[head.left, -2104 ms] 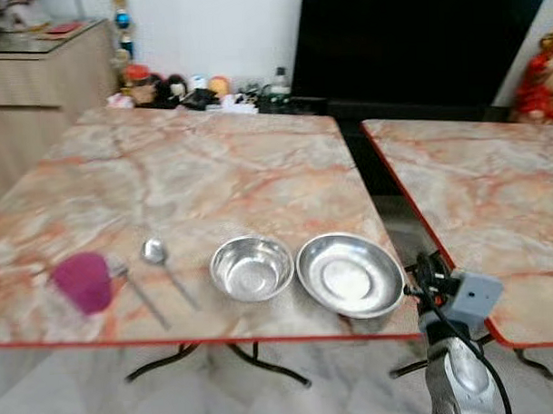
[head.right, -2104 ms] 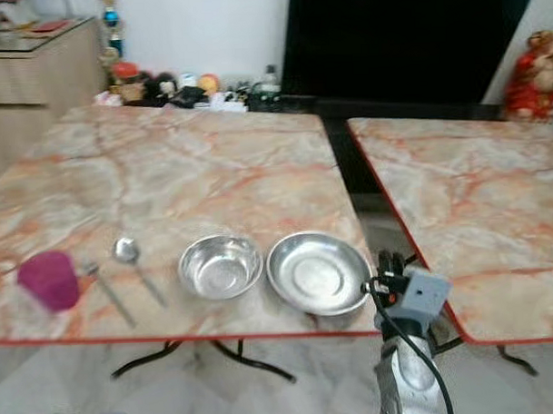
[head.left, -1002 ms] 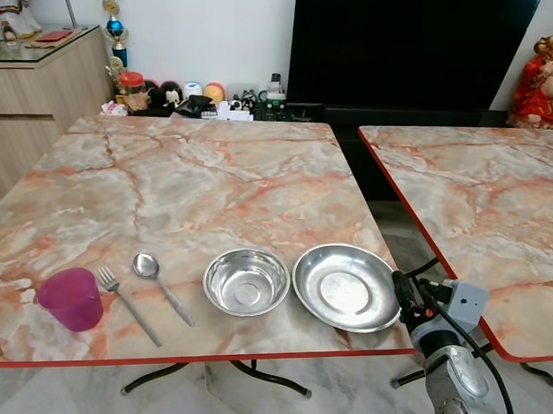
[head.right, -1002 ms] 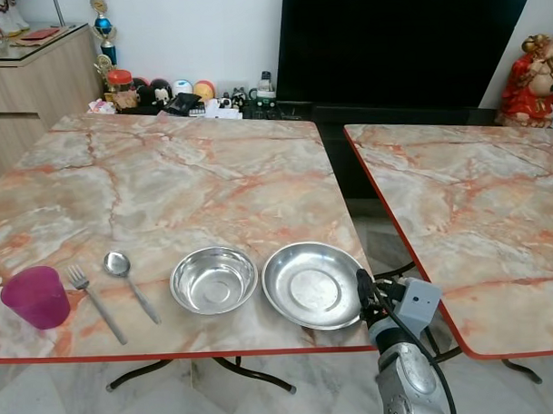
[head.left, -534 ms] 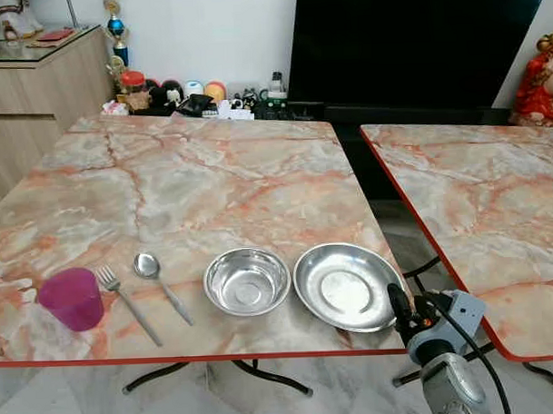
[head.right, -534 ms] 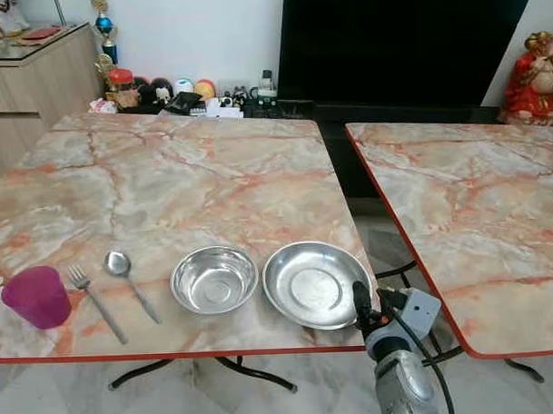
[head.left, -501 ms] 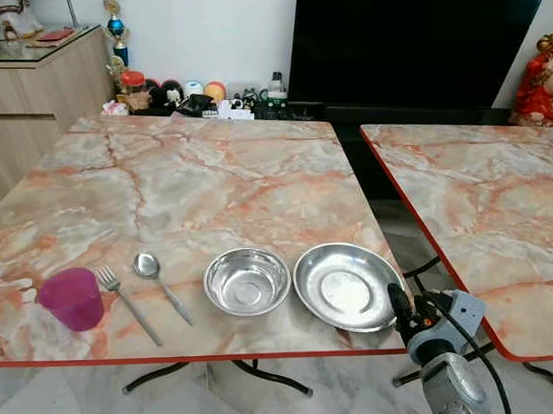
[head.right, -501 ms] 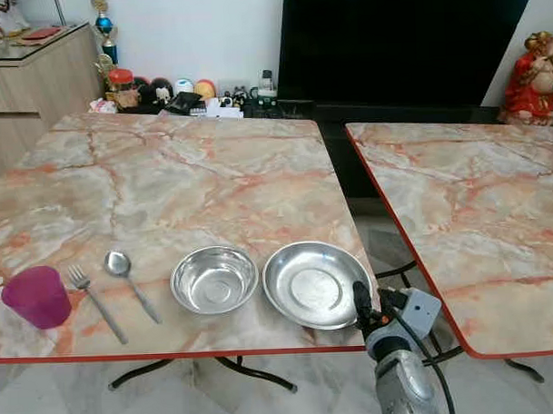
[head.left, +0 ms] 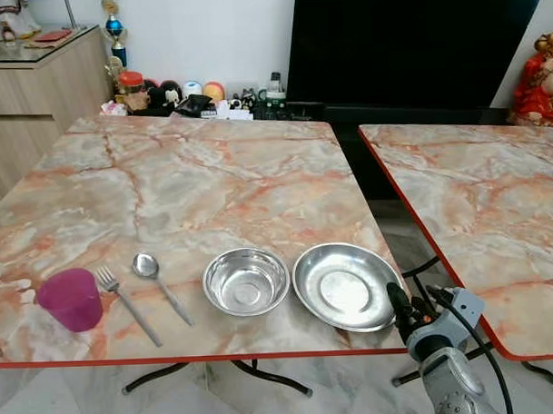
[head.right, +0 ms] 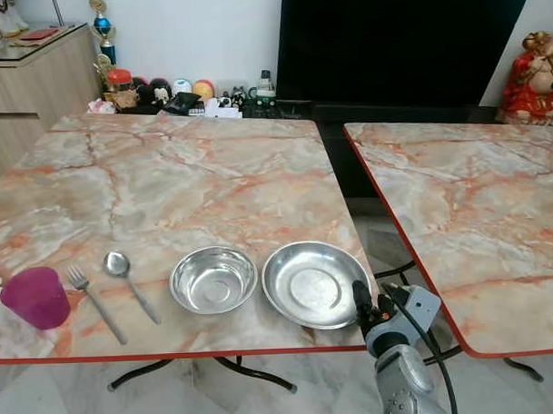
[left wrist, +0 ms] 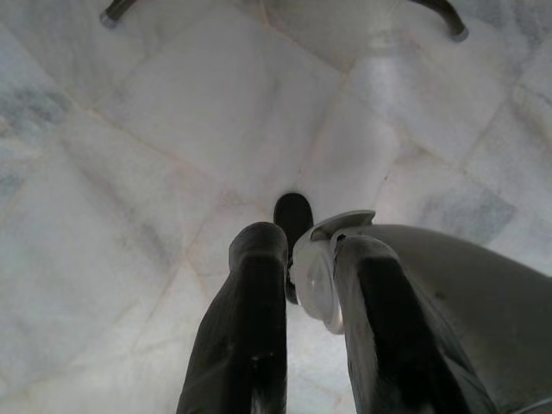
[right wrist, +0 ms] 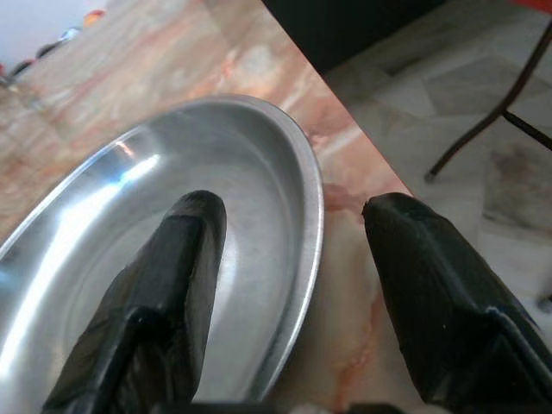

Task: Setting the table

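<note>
While its fingers stand spread: the right gripper (right wrist: 289, 259) straddles the near right rim of the steel plate (head.left: 346, 286), one finger over the dish, the other outside it.
Right arm: silver, rising from below the table's red edge beside the plate.
Left gripper (left wrist: 306, 293): hangs idle over the pale floor tiles, fingers a little apart and holding nothing.
Row along the near edge: plate, steel bowl (head.left: 246, 281), spoon (head.left: 160, 286), fork (head.left: 126, 304), pink cup (head.left: 71, 300), none touching.
Setting: marble table (head.left: 194, 183); second table (head.left: 494, 199) to the right.
</note>
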Controlling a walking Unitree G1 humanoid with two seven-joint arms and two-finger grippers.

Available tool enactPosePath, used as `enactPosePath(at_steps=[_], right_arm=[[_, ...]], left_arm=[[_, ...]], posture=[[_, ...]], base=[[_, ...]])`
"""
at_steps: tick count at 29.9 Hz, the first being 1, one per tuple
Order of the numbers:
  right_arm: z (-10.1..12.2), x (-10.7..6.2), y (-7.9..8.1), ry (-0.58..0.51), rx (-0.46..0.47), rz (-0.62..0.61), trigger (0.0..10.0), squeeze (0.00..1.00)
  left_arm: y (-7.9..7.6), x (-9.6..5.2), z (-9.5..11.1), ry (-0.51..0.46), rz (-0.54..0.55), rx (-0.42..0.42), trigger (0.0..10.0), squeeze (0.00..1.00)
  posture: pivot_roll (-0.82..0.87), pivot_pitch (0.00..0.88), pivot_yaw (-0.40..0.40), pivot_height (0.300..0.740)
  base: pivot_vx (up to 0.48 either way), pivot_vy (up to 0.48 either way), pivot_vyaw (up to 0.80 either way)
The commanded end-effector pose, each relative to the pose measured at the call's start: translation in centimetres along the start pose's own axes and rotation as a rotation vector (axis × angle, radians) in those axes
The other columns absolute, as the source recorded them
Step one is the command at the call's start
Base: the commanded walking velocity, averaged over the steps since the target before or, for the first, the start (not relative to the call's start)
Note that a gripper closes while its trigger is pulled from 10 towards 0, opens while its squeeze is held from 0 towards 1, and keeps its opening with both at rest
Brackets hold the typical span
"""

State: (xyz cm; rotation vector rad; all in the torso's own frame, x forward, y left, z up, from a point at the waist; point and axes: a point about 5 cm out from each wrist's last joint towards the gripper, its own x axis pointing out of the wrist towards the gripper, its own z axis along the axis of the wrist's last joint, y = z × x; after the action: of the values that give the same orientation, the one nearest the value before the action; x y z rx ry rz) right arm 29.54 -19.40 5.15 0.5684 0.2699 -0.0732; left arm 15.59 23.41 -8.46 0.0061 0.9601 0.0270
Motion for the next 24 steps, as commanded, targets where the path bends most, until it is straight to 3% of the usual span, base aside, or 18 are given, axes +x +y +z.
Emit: enactPosePath(at_steps=[1,10,24], right_arm=[[0.3,0.2,-0.4,0.002,-0.005,-0.026,10.0,0.0],[0.1,0.6,-0.9,0.038,-0.016,-0.049,10.0,0.0],[-0.3,1.5,-0.2,0.123,-0.062,-0.013,10.0,0.0]], left_arm=[[0.0,-0.1,-0.5,0.025,-0.007,0.01,10.0,0.0],[0.1,-0.1,-0.6,0.03,-0.002,0.006,10.0,0.0],[0.5,-0.2,-0.9,0.039,0.009,-0.011,10.0,0.0]], posture=[[0.09,0.0,-0.063,0.74],[0.09,0.0,-0.064,0.74],[0.09,0.011,-0.076,0.74]], base=[[0.0,0.0,0.0],[0.0,0.0,0.0],[0.0,0.0,0.0]])
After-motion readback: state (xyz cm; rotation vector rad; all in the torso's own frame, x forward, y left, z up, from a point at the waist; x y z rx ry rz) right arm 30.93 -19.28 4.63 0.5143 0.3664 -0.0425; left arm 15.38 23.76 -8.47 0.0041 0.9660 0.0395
